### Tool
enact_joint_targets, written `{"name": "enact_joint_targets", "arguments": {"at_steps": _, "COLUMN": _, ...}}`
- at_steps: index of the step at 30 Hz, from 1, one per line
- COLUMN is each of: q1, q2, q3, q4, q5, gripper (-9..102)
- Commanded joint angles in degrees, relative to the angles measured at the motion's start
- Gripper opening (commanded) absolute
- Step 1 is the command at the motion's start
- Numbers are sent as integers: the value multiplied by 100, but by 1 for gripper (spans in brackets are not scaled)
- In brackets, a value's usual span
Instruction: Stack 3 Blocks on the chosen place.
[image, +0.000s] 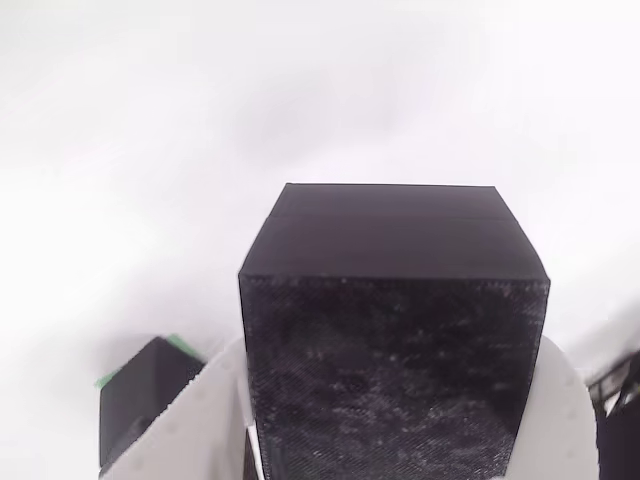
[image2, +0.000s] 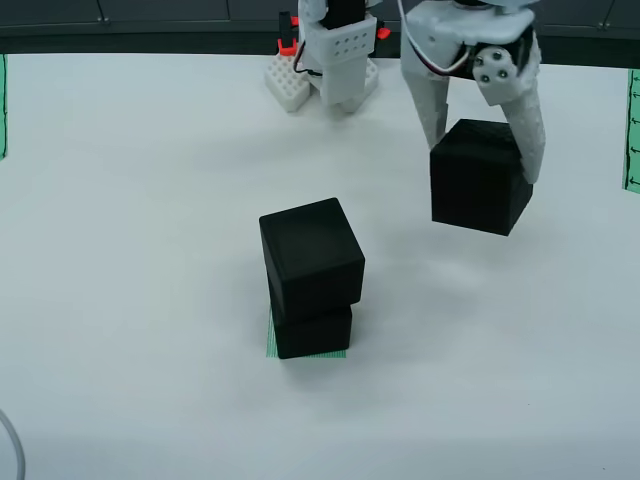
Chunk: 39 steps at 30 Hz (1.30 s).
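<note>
In the fixed view from above, two black blocks stand stacked mid-table: the upper block sits slightly twisted on the lower block, which rests on the green-striped chosen place. To the right and farther back, my gripper is shut on a third block, held clear of the table. In the view that rides on the gripper, that held block sits between the white fingers, and the stack shows at lower left with a green edge.
The arm's white base stands at the back centre by the table's dark far edge. Narrow green-striped strips lie at the left edge and the right edge. A thin cable curves at the lower left. White table surrounds the stack.
</note>
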Motion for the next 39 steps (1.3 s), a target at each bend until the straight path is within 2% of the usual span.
{"name": "enact_joint_targets", "arguments": {"at_steps": 1, "q1": 519, "q2": 879, "q3": -149, "q4": 53, "q5": 26, "gripper": 20}}
{"name": "enact_joint_targets", "arguments": {"at_steps": 8, "q1": 729, "q2": 2531, "q3": 105, "q4": 62, "q5": 70, "gripper": 20}}
{"name": "enact_joint_targets", "arguments": {"at_steps": 14, "q1": 1310, "q2": 2971, "q3": 343, "q4": 62, "q5": -360, "gripper": 20}}
{"name": "enact_joint_targets", "arguments": {"at_steps": 17, "q1": 1688, "q2": 3015, "q3": 413, "q4": 62, "q5": -1011, "gripper": 20}}
{"name": "enact_joint_targets", "arguments": {"at_steps": 22, "q1": 2294, "q2": 3410, "q3": 501, "q4": -70, "q5": -2698, "gripper": 20}}
{"name": "enact_joint_targets", "arguments": {"at_steps": 28, "q1": 3032, "q2": 3788, "q3": 1274, "q4": -1318, "q5": -3867, "gripper": 20}}
{"name": "enact_joint_targets", "arguments": {"at_steps": 35, "q1": 3683, "q2": 3894, "q3": 2575, "q4": -3647, "q5": -4649, "gripper": 20}}
{"name": "enact_joint_targets", "arguments": {"at_steps": 39, "q1": 3735, "q2": 3999, "q3": 3155, "q4": -4605, "q5": -5001, "gripper": 20}}
